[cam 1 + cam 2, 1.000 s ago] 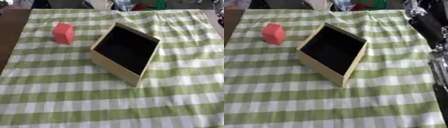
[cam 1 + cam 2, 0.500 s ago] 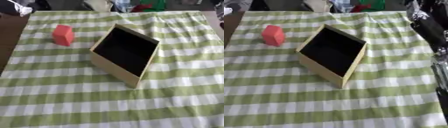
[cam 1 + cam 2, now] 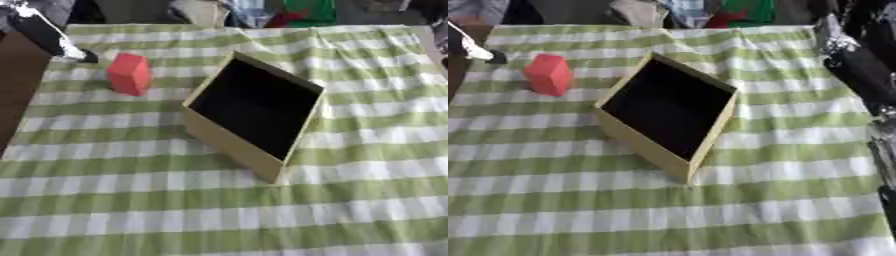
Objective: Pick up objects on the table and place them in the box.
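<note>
A red block (image 3: 129, 73) stands upright on the green-and-white checked cloth, left of the box. The tan box (image 3: 229, 144) with a dark inside sits mid-table, turned corner-on, and nothing shows inside it. My left hand (image 3: 70, 49) reaches in from the upper left corner, its tip a short way left of the red block and apart from it. My right arm (image 3: 859, 65) runs down the right edge in the right eye view. Silver parts of my right hand (image 3: 884, 145) show there, well right of the box.
A dark brown strip (image 3: 16, 85) borders the cloth on the left. Clothing and other items (image 3: 289, 12) lie beyond the far table edge. Open cloth (image 3: 219, 215) stretches in front of the box.
My left hand has come further in from the upper left corner toward the red block. The block and box have not moved on the cloth.
</note>
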You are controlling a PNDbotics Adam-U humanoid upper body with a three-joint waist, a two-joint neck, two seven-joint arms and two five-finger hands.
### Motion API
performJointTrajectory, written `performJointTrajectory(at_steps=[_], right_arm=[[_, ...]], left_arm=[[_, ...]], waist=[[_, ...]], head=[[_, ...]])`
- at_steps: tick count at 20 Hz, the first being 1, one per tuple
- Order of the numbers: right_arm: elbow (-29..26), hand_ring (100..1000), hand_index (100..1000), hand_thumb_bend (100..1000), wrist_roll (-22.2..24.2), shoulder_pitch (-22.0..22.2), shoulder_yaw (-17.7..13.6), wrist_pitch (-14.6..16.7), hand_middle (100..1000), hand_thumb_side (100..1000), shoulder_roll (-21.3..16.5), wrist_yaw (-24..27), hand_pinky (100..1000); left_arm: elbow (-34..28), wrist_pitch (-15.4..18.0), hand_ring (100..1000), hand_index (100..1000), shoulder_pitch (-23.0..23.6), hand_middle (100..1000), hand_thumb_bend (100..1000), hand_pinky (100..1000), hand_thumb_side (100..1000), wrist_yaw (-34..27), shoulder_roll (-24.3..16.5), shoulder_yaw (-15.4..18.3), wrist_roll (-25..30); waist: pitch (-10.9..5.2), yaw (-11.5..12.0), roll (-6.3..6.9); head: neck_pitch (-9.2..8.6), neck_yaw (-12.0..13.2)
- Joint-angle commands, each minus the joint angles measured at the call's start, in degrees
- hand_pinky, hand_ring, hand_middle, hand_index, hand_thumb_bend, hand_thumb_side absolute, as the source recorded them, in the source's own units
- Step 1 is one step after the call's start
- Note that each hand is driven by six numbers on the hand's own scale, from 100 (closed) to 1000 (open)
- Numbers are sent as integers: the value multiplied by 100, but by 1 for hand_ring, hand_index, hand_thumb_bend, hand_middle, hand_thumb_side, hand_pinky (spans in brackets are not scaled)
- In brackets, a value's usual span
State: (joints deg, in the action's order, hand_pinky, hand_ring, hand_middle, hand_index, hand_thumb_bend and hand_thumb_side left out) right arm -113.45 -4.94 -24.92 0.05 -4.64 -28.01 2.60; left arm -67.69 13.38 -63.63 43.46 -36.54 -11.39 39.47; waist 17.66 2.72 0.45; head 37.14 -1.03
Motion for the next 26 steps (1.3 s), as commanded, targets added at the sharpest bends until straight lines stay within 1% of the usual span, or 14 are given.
performJointTrajectory(at_steps=[1,3,4,6,8,11,15,17,19,22,26], right_arm=[[-114,784,885,100,32,-75,-18,2,686,492,-147,31,904],[-114,784,885,100,41,-75,-14,-4,686,494,-139,36,904],[-114,784,885,100,44,-74,-13,-6,686,496,-135,38,904],[-114,781,885,100,46,-74,-12,-14,686,499,-126,45,904],[-114,778,885,100,47,-76,-10,-15,685,500,-119,53,904],[-114,774,885,100,52,-78,-4,-18,682,502,-111,63,904],[-114,772,885,100,56,-84,2,-20,681,504,-100,76,904],[-114,772,885,100,58,-84,5,-21,680,506,-93,82,905],[-114,771,885,100,65,-85,9,-25,680,507,-89,88,905],[-114,771,885,100,66,-95,10,-25,679,509,-91,94,905],[-114,771,885,100,71,-107,15,-25,678,512,-90,106,905]], left_arm=[[198,142,863,985,-207,884,762,879,174,67,15,38,307],[308,220,875,984,-261,893,748,894,108,41,86,38,531],[348,252,877,974,-281,894,709,905,100,13,117,38,627],[453,268,874,992,-322,893,669,919,100,-77,193,28,839],[542,238,876,998,-371,902,674,921,100,-160,253,18,1035],[626,158,888,996,-448,922,695,920,100,-37,327,-2,1207],[855,70,903,994,-567,935,733,922,100,306,484,27,1247],[1018,34,905,994,-625,940,735,923,100,509,572,64,1248],[1179,2,909,993,-669,949,728,925,100,692,649,123,1231],[1380,-41,909,982,-714,956,690,927,100,890,731,219,1143],[1549,-87,923,975,-780,978,680,924,100,1181,780,285,1083]], waist=[[-93,-10,3],[-84,-17,0],[-79,-20,-1],[-70,-28,-1],[-64,-35,0],[-57,-51,-2],[-53,-82,1],[-46,-97,2],[-35,-108,1],[-11,-123,2],[25,-146,10]], head=[[-76,35],[-89,46],[-96,49],[-105,63],[-108,74],[-110,94],[-111,118],[-112,135],[-110,156],[-116,174],[-130,191]])
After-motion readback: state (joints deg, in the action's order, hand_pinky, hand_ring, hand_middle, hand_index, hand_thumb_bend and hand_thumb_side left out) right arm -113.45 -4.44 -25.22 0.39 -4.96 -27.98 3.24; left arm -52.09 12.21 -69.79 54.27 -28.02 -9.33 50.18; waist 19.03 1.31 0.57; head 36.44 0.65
